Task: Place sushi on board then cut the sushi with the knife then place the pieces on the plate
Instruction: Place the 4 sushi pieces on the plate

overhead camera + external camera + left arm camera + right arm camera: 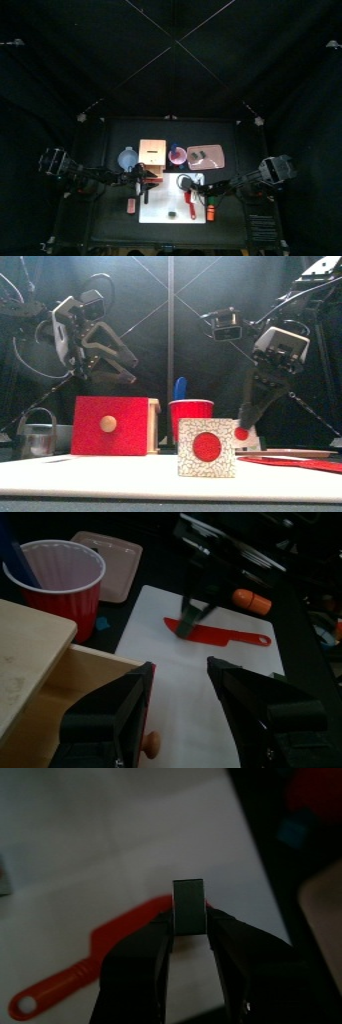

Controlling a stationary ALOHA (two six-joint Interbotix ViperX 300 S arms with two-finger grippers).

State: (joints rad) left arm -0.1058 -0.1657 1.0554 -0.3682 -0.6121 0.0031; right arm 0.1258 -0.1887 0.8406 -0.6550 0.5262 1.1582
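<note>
I have the right fingers [166,928] pinched narrow on a dark sushi piece [191,903], which they hold upright over the white cutting board [158,195]. I cannot tell whether the piece touches the board. The red knife [94,963] lies flat on the board just beside the held piece, and nothing grips it. In the front view a second sushi block [207,448] stands on the board's near part, its white end face with a red centre turned to the front. It stands apart from the fingers.

The left fingers [134,682] are spread wide and hold nothing. They hang above the board's left rear corner, over the pale wooden box [151,157] with its red drawer front [110,426]. Behind the board stands the red cup [191,416] with the blue knife [181,388] upright in it. The pink tray [207,157] lies behind the board's right part, next to the cup. A small orange toy food [251,600] lies on the counter [114,225] just off the board's right edge.
</note>
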